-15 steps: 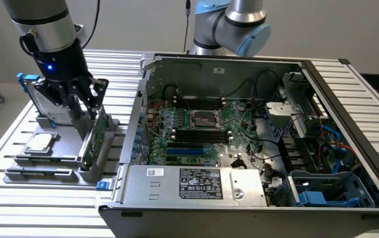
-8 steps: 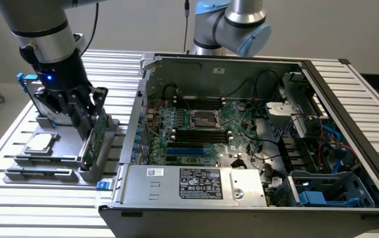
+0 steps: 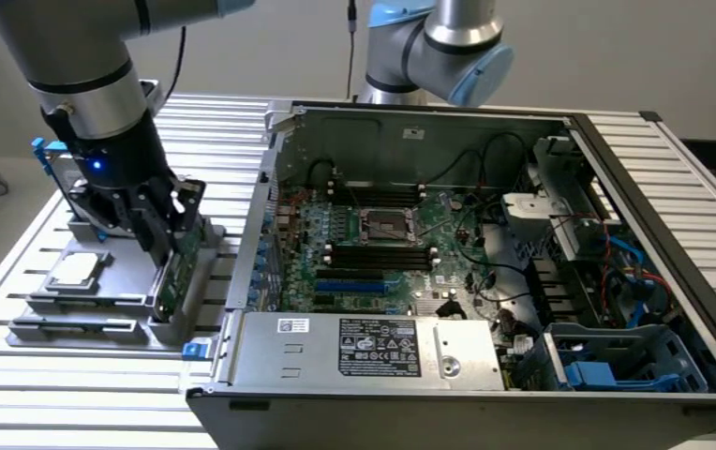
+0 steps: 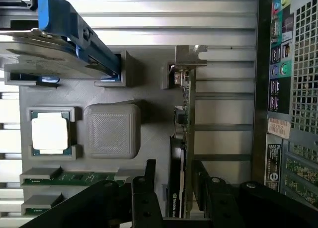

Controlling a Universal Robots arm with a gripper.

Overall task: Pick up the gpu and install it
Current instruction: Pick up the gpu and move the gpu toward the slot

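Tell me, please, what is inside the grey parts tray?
The gpu stands on edge there, beside a chip, a blue-framed hard drive and memory sticks. The open gripper flanks the gpu, hiding part of it.

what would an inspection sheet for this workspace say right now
surface: slatted metal table, grey parts tray on it
job's things: gpu standing on edge in the tray, open pc case beside the tray
clutter: cpu chip, hard drive in blue frame, memory sticks, all in the tray
grippers: gripper open, fingers either side of the gpu
cables: black and blue cables inside the case
surroundings: pale wall behind
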